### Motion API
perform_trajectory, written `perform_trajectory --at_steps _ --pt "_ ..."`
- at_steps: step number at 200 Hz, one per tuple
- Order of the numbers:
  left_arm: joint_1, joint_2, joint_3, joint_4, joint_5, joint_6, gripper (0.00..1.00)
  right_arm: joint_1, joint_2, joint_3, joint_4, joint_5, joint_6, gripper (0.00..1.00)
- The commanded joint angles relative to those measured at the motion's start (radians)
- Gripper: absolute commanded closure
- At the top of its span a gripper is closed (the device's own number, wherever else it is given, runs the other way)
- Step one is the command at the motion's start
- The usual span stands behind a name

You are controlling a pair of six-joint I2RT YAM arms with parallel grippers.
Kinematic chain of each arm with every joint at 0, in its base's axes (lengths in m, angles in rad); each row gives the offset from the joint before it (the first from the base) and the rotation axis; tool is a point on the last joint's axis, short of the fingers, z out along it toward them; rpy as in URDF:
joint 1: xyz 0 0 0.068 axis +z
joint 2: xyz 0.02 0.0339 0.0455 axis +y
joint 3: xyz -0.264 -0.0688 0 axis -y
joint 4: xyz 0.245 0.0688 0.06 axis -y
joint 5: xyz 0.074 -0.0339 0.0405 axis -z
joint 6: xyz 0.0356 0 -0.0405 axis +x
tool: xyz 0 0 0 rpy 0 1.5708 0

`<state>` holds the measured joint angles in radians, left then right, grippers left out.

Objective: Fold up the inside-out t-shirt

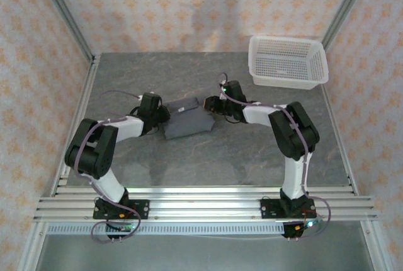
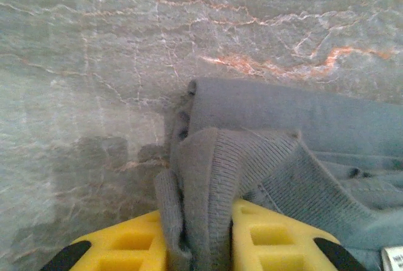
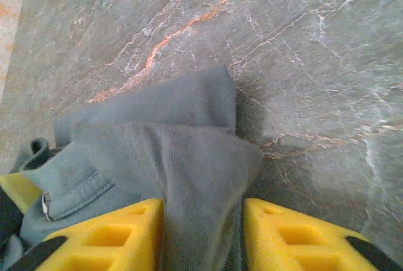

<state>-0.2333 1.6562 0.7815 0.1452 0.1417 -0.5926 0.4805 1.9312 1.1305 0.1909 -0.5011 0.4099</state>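
The inside-out t-shirt [image 1: 186, 121] lies as a small dark grey folded packet in the middle of the grey stone table [image 1: 220, 157]. My left gripper [image 1: 165, 115] is at its left edge and my right gripper [image 1: 208, 104] at its upper right corner. In the left wrist view a thick ribbed fold of the t-shirt [image 2: 208, 176] stands bunched between the yellow fingers [image 2: 277, 239], touching both. In the right wrist view the yellow fingers [image 3: 296, 239] stand apart, and a loose corner of the t-shirt [image 3: 195, 176] lies between them.
A white mesh basket [image 1: 288, 63] stands at the back right corner. Patterned walls close in the table on three sides. Metal rails run along the near edge by the arm bases.
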Motion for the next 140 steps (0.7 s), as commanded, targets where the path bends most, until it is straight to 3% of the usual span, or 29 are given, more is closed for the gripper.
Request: perform_trajectory --at_steps 1,28,56,84,115,140 --pt "0.008 -0.152 0.001 -0.081 -0.074 0.048 0.69 -0.005 -0.163 -0.013 -0.071 0.065 -0.030 0.58" --pt "0.009 -0.309 -0.021 -0.171 -0.081 0.053 0.62 0.011 -0.301 -0.118 -0.050 0.098 -0.015 0.54" --pt "-0.023 -0.398 -0.076 -0.170 0.009 -0.002 0.60 0.089 -0.318 -0.155 -0.045 0.100 -0.008 0.58" --pt "-0.134 -0.340 -0.072 -0.144 0.101 -0.025 0.66 0.139 -0.199 -0.144 -0.018 0.133 0.018 0.63" --pt "-0.189 -0.196 -0.083 -0.203 0.003 -0.052 0.74 0.141 -0.075 -0.153 0.012 0.139 0.022 0.67" --pt "-0.186 -0.177 -0.170 -0.121 -0.004 -0.073 0.75 0.141 -0.118 -0.166 -0.011 0.116 0.019 0.68"
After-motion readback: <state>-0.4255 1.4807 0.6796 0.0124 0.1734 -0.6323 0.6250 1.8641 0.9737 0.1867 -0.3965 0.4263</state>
